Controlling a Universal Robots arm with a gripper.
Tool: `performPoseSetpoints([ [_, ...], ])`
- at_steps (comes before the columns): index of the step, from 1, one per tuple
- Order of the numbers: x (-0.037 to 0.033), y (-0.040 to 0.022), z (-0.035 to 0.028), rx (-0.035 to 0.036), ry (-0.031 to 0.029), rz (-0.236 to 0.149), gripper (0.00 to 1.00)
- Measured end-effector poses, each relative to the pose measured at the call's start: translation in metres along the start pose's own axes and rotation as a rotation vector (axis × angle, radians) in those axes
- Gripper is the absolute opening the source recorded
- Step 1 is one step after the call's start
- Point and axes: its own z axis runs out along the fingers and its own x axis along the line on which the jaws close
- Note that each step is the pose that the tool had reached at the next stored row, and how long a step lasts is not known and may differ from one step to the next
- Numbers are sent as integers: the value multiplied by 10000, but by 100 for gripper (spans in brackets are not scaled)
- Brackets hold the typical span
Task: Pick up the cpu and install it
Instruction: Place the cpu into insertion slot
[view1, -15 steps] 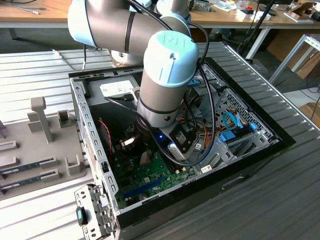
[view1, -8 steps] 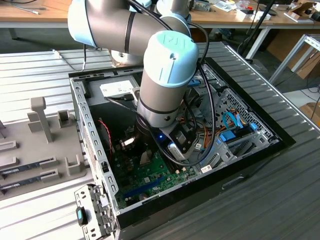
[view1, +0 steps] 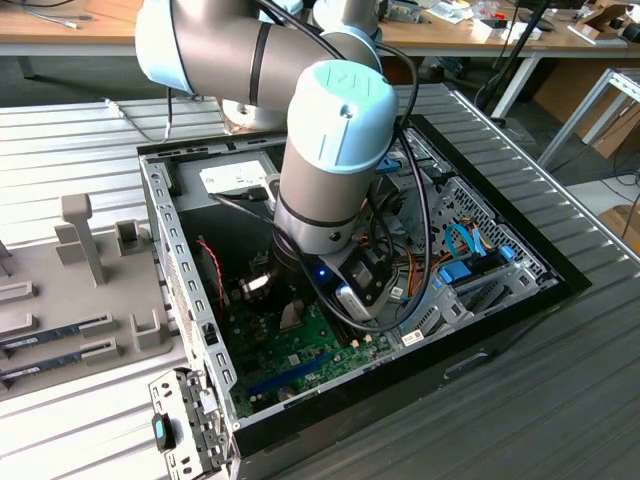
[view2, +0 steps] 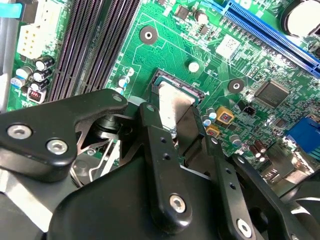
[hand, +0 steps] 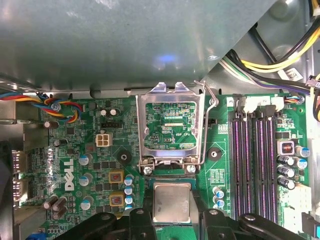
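The cpu (hand: 172, 201), a small square chip with a silvery metal top, sits between my gripper's (hand: 172, 207) two black fingers (hand: 141, 217), which are shut on its opposite edges. It is low over the socket (view2: 192, 90) on the green circuit board (hand: 75, 150); I cannot tell whether it rests in the socket. In the second wrist view the cpu (view2: 175, 102) shows between the same fingers (view2: 156, 137), with the socket's dark edge just beyond it. The socket's metal load plate (hand: 170, 127) stands flipped open beside it. In the exterior view the arm's wrist (view1: 335, 150) reaches down into the open computer case (view1: 500, 290).
Purple-black memory slots (hand: 255, 160) run beside the socket. A bundle of cables (hand: 270, 65) and the grey power-supply box (view1: 235, 178) lie close by. A blue expansion slot (view2: 270, 30) crosses the board. A grey tray (view1: 70, 300) with memory sticks sits at the exterior view's left.
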Motion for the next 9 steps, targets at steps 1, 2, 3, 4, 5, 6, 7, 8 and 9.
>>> performPoseSetpoints([
  [1, 0, 0, -5, 3, -1, -1, 39],
  [2, 0, 0, -9, 5, -1, -6, 39],
  [3, 0, 0, -10, 4, -2, -16, 39],
  [4, 0, 0, -10, 3, -2, -37, 39],
  [5, 0, 0, -11, 4, -1, -104, 39],
  [6, 0, 0, -12, 4, -1, -193, 39],
  [7, 0, 0, -12, 2, -1, -347, 39],
  [8, 0, 0, -12, 0, -1, -488, 39],
  [9, 0, 0, -11, 0, 0, -544, 39],
])
